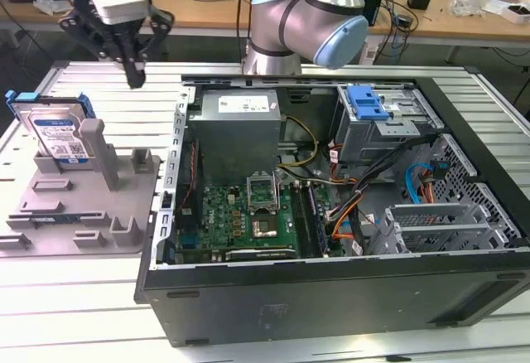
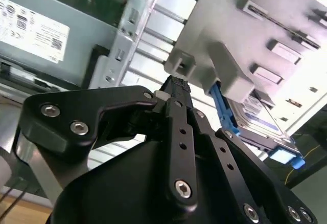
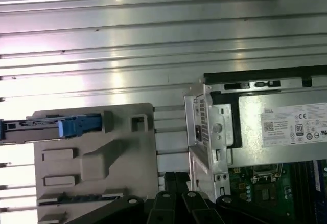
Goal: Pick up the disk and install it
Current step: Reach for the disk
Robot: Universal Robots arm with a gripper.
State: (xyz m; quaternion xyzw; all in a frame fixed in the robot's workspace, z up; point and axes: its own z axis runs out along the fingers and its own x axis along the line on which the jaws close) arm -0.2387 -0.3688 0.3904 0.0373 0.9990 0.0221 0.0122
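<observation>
Gripper (image 1: 132, 71) is in the upper left of the exterior view. It points straight down with its fingers drawn together on nothing, well above the slatted table (image 1: 83, 321). It touches neither the stand nor the computer.

The disk (image 1: 56, 135) sits at the exterior view's left edge. It stands on its edge in a slot of the grey stand (image 1: 91, 214), label facing out and blue bracket showing along the top. I judge that's deliberate: upright, its top edge is free for a pinch from above. In the first wrist view I see the disk (image 3: 51, 127) edge-on as a thin line with its blue end, so the camera is looking straight down.

The computer case (image 1: 331, 305) fills the centre and right of the frame. It lies on its side with the panel off, so everything inside faces up. The drive bay (image 1: 389, 131) with its blue latch (image 1: 367, 102) is at upper right, well apart from the disk. The grey power supply (image 1: 240, 127) lies between them. Nothing is picked up yet.
</observation>
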